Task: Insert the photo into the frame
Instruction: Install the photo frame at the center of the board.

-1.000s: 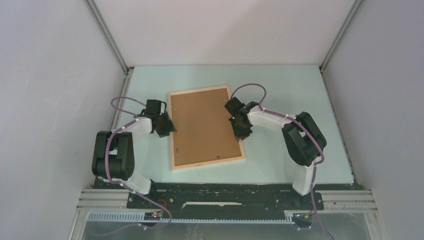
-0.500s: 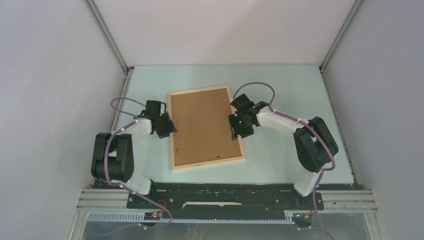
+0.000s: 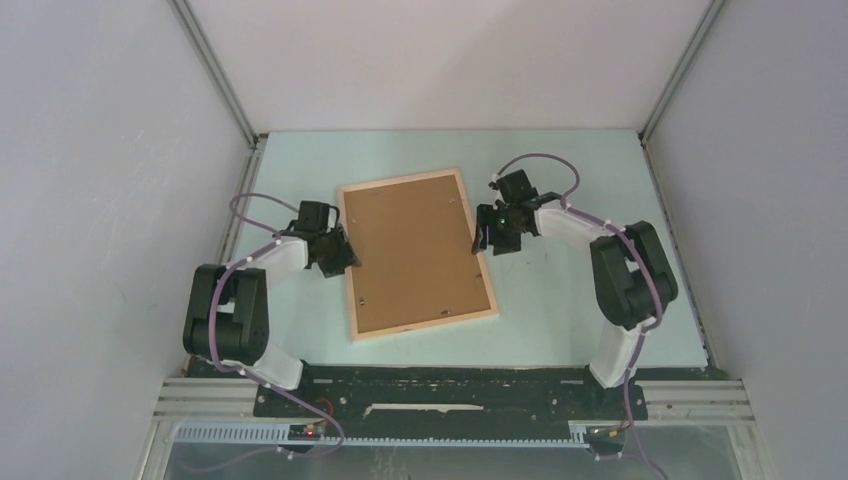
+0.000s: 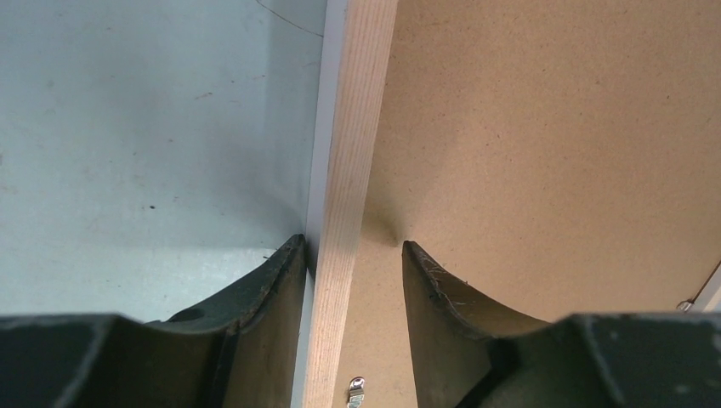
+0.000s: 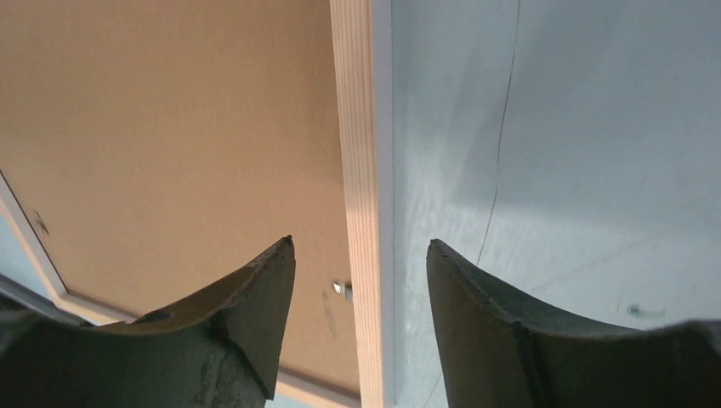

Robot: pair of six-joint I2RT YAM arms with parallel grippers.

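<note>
Pale green table (image 3: 590, 160) w/ tiny dark specks (image 4: 152, 206) & one thin dark line (image 5: 500, 170), maybe a hair or a crack. Plain grey walls (image 3: 100, 170) on 3 sides. Silver metal bars (image 3: 214, 72) run up the corners.

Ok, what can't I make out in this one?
1. The photo: its picture side faces down in every view; only the brown backing shows.
2. The frame: its front face is hidden underneath.
3. Left wrist view: whether the left gripper touches the frame's rail with its outer finger is lost in shadow.
4. The metal tab near the right gripper: too small and blurred to tell if it is latched.
</note>
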